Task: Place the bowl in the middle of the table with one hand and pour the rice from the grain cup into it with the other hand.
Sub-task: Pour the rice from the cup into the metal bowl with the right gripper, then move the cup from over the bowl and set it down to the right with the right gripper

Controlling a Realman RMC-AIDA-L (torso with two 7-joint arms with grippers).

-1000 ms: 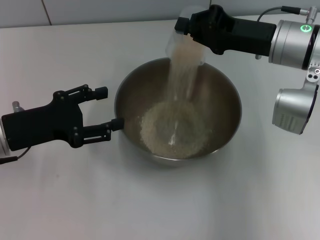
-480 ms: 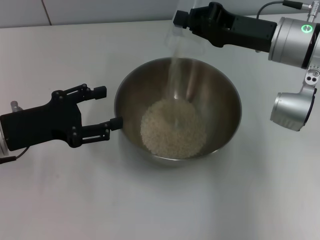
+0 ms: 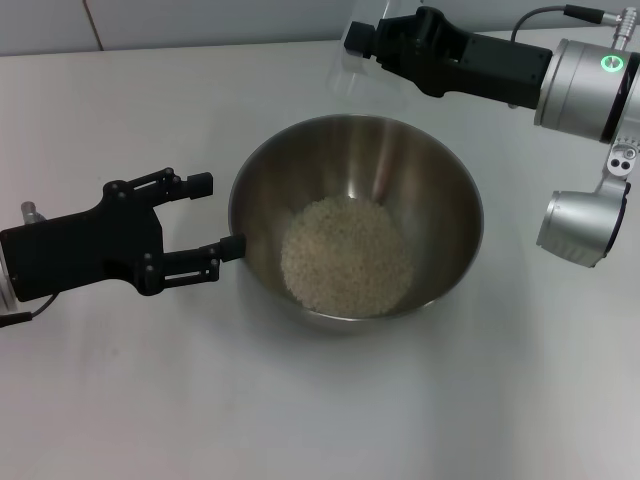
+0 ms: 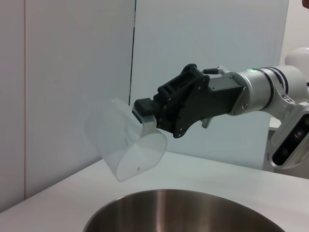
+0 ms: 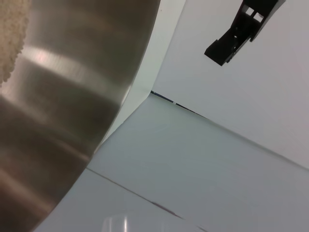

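Note:
The steel bowl (image 3: 440, 170) stands in the middle of the white table (image 3: 300, 400) with a pale heap of rice (image 3: 347, 255) at its bottom. My right gripper (image 3: 362, 42) is shut on the clear plastic grain cup (image 3: 350, 65), tipped mouth-down above the bowl's far rim; the cup looks empty and no rice is falling. The left wrist view shows the cup (image 4: 123, 145), the right gripper (image 4: 147, 108) and the bowl rim (image 4: 183, 203). My left gripper (image 3: 210, 215) is open beside the bowl's left rim, its near fingertip (image 3: 232, 246) at the wall.
The table's back edge meets a light wall (image 3: 200, 20) just behind the cup. The right arm's silver links (image 3: 580, 215) hang over the table to the bowl's right. The right wrist view shows the bowl wall (image 5: 63, 96), rice (image 5: 12, 38) and a black finger (image 5: 241, 29).
The stream of rice from the cup thinned and stopped. The cup went from full to clear and rose slightly. The rice heap in the bowl settled. The left gripper stayed still.

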